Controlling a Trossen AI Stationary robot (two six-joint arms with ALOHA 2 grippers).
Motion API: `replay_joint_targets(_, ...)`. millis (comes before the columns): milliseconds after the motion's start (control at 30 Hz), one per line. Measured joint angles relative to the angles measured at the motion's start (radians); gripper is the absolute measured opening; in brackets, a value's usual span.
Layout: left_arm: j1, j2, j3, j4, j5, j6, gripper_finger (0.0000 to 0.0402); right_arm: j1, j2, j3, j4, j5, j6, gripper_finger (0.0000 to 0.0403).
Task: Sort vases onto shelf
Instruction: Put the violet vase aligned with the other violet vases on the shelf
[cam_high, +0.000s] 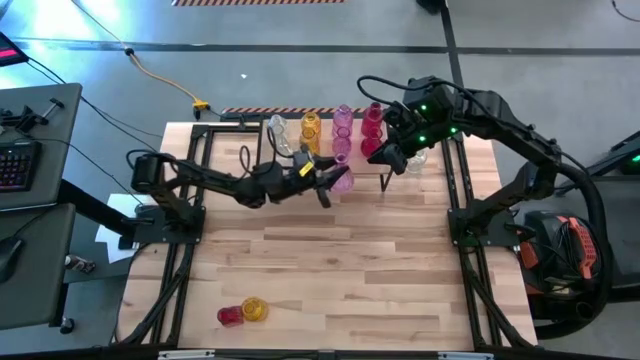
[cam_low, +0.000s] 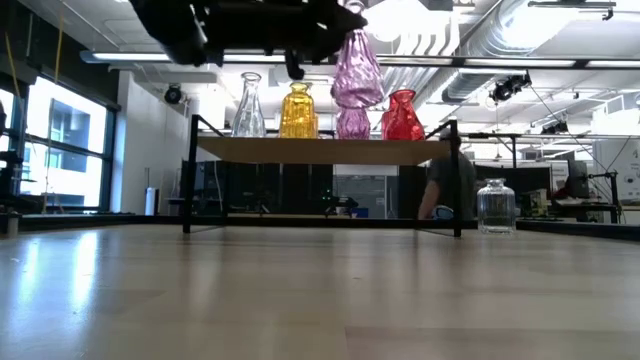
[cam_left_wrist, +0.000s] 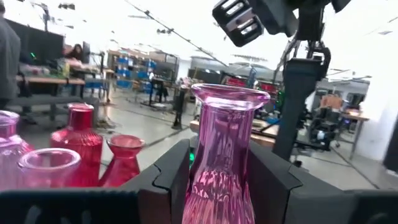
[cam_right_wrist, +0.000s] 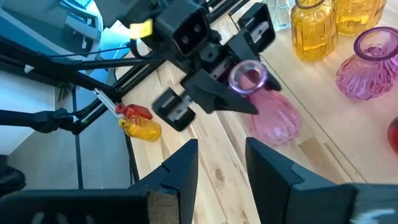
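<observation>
My left gripper (cam_high: 328, 178) is shut on a pink vase (cam_low: 357, 70), held above the level of the shelf (cam_low: 320, 150) by its near edge. A clear vase (cam_low: 248, 105), an amber vase (cam_low: 298, 110), a pink vase (cam_low: 352, 124) and a red vase (cam_low: 402, 116) stand on their bases on the shelf top. My right gripper (cam_right_wrist: 221, 165) is open and empty, above the shelf's right end (cam_high: 390, 155). A red vase (cam_high: 230, 316) and an amber vase (cam_high: 254, 309) stand upright at the table's near left. My left gripper pinches the pink vase's narrow neck (cam_left_wrist: 225, 134), just below the flared rim, between its two fingers (cam_left_wrist: 171, 180). The fingers come level from the table's left. The vase stands upright, its bulbous body (cam_right_wrist: 273, 118) below the fingers, lifted clear of table and shelf.
A clear glass jar (cam_low: 494, 205) stands on the table right of the shelf, below my right arm. More pink and red vases (cam_left_wrist: 78, 143) stand close together on the shelf beyond the held one. The wooden table's middle and near right (cam_high: 380, 290) hold nothing.
</observation>
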Motion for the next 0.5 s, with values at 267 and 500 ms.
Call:
replay_joint_targets(267,0.019,0.022,0.004,0.015,-0.067,0.083,0.0119,0.0,0.0,0.0,-0.018,0.0,-0.038,0.0114)
replay_joint_targets(500,0.063,0.022,0.004,-0.015,-0.061,0.038,0.0119,0.0,0.0,0.0,-0.027,0.0,-0.045,0.0114)
